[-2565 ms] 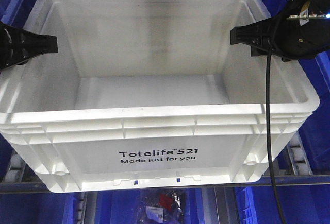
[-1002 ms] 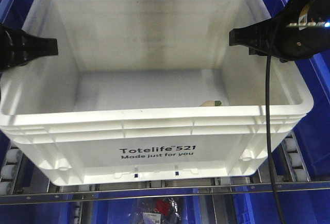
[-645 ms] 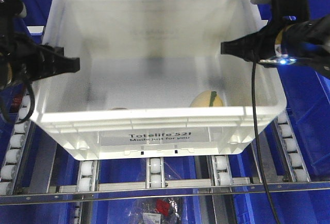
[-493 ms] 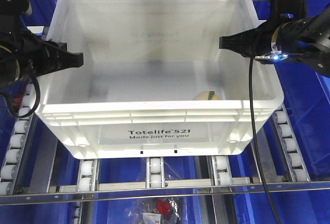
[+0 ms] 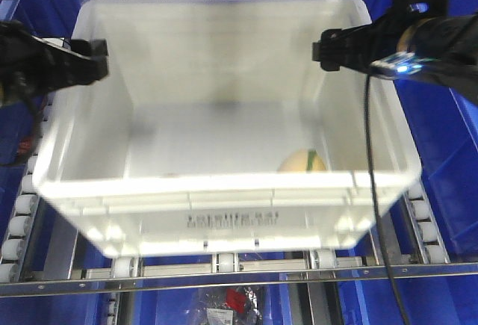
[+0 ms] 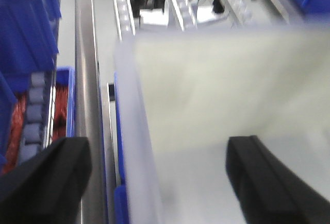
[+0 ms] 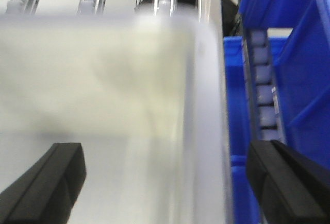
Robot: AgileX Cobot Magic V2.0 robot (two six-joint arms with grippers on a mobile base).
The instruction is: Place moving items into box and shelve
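Observation:
The white box (image 5: 224,224) rests on the shelf's roller tracks, its printed front blurred by motion. A yellow-orange plush toy (image 5: 301,162) with a green stem lies inside at the front right. My left gripper (image 5: 89,60) is at the top of the box's left wall. In the left wrist view this gripper (image 6: 154,183) is open, its fingers (image 6: 49,175) astride the wall (image 6: 135,147). My right gripper (image 5: 323,48) is at the right wall. In the right wrist view this gripper (image 7: 165,183) is also open, straddling the box's wall (image 7: 209,131).
Roller tracks (image 5: 224,259) run under the box, behind a metal front rail (image 5: 239,273). Dark blue bins (image 5: 452,168) flank the lane on both sides. A blue bin with red contents (image 6: 28,126) lies left of the box. A bag with a red item (image 5: 235,299) sits below.
The box came down from being held high onto the rollers, and the yellow toy rolled into sight. Since half a second ago it is blurred and looks larger, and both grippers have moved further along its walls.

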